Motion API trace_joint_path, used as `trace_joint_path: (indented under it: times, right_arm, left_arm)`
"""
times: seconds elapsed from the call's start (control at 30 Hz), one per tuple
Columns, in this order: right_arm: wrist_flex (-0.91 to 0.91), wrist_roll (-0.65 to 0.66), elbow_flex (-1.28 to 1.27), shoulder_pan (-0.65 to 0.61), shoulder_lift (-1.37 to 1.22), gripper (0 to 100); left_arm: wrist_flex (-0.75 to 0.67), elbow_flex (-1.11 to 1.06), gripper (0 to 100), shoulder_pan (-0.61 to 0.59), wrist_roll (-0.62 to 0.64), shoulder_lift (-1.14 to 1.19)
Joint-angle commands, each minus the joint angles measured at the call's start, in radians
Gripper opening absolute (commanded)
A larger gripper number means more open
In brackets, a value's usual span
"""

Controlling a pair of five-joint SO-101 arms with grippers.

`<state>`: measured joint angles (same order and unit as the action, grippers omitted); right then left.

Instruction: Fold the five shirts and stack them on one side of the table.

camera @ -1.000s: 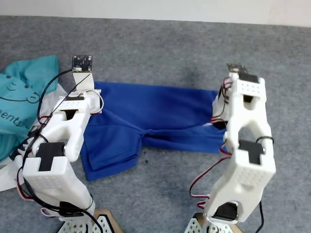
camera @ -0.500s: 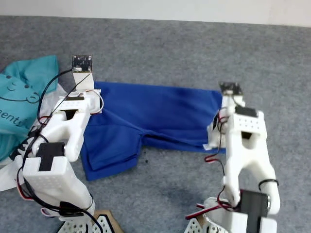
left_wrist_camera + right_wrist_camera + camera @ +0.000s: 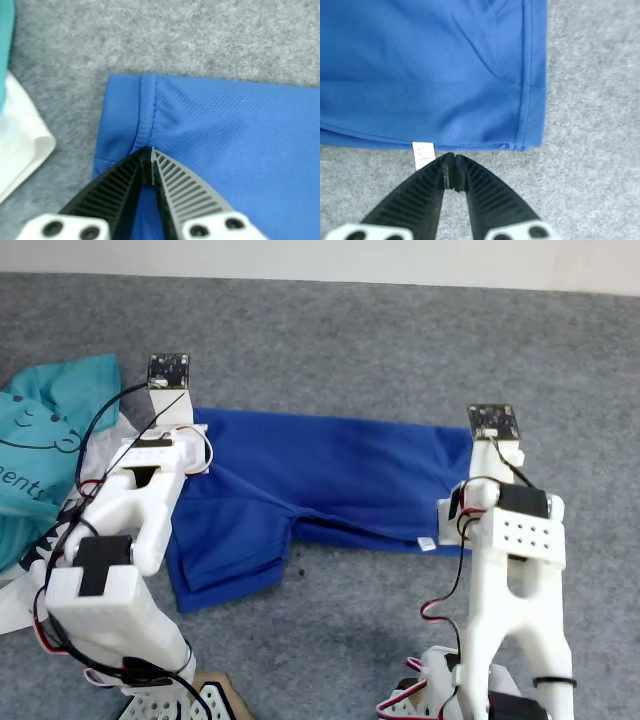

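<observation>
Blue shirt (image 3: pixel 330 475): lies on the middle of the table, stretched from left to right between the two arms. Its far edge is fairly straight. At the near left a part bulges toward the arms' bases, with creases running to the middle.

Shirt's tag (image 3: pixel 423 152): a small white tag sticks out from the near edge, close to the right corner.

Left pincer (image 3: pixel 150 162): closed narrow at the far left corner of the blue shirt, its tips pinching the stitched hem where the cloth puckers up into them.

Right pincer (image 3: pixel 451 172): closed, with nothing between its fingers. It hangs over bare table just near of the shirt's near edge, right beside the white tag, and is not touching the cloth.

Left arm (image 3: pixel 130 520): stretches over the left end of the blue shirt.

Right arm (image 3: pixel 510 550): stands at the shirt's right end, covering its near right corner.

Teal shirt (image 3: pixel 50 450): bunched at the far left of the table, left of the left arm, unfolded.

White shirt (image 3: pixel 20 145): lies beside the teal one, partly under the left arm, just left of the blue shirt's corner.

Table (image 3: pixel 350 340): covered in grey carpet-like cloth.
</observation>
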<state>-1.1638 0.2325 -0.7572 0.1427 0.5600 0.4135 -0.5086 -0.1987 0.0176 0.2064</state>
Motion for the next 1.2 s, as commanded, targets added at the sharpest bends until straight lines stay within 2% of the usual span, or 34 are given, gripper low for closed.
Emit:
trace_joint_path:
  times: [0.0,0.33,0.67,0.73,0.8,0.93,1.17]
  right_arm:
    - [-0.01,0.008,0.008,-0.008,0.044,0.9]
    - [-0.005,0.009,0.008,-0.005,0.045,1.0]
    - [-0.001,0.017,-0.041,-0.005,0.045,1.0]
    - [-0.001,0.017,-0.041,-0.005,0.045,1.0]
    - [-0.001,0.018,-0.041,-0.005,0.045,1.1]
    - [-0.001,0.044,-0.041,-0.005,0.045,5.0]
    - [0.001,0.051,-0.042,-0.004,0.044,6.2]
  left_arm:
    - [0.14,0.005,1,-0.033,0.011,-0.165]
    - [0.606,-0.142,1,-0.031,0.006,-0.582]
    - [0.884,-0.328,1,-0.03,0.005,-0.8]
    - [0.907,-0.352,1,-0.027,-0.009,-0.8]
    - [0.901,-0.394,1,-0.012,-0.08,-0.8]
    - [0.822,-0.47,1,-0.008,-0.209,-0.8]
    - [0.747,-0.521,2,-0.007,-0.219,-0.802]
